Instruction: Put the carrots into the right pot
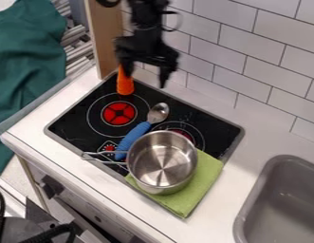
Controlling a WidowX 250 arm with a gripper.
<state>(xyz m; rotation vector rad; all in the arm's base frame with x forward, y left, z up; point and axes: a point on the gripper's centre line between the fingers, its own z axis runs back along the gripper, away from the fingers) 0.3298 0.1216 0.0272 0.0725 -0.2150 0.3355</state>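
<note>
Gripper (145, 79) was spread wide, nothing clamped. Carrot (124, 82) was seen at hob (75, 124) corner, right by one finger; could be tipped if descent was misaligned. Spoon (132, 138) beside pot (186, 159) could be knocked by low carry.

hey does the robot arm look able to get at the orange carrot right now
Probably yes. The open gripper hangs by the carrot, and the spoon and pot are out of the way, though it may need to shift sideways.
</note>
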